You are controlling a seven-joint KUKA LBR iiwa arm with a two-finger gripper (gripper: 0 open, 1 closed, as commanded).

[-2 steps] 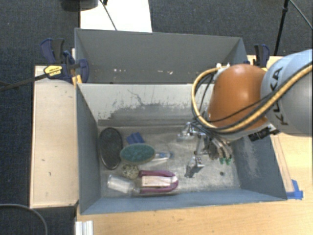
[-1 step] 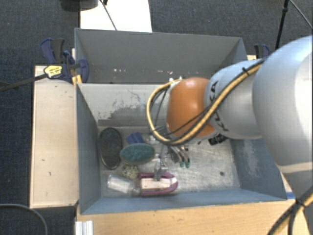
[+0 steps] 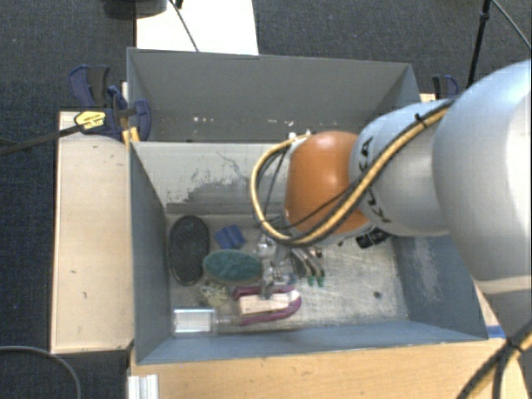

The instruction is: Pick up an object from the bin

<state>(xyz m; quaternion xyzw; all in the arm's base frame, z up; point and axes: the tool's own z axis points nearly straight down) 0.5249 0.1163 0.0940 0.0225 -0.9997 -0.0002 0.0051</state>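
While no lift is yet evident, the gripper (image 3: 278, 279) hangs low over a purple hook (image 3: 278, 312) beside a teal oval (image 3: 233, 264) at the bin's (image 3: 274, 98) near left, its grip impossible to tell.

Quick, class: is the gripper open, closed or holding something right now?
Gripper: cannot be told; it is down by the purple-and-white thing near the bin's front wall.
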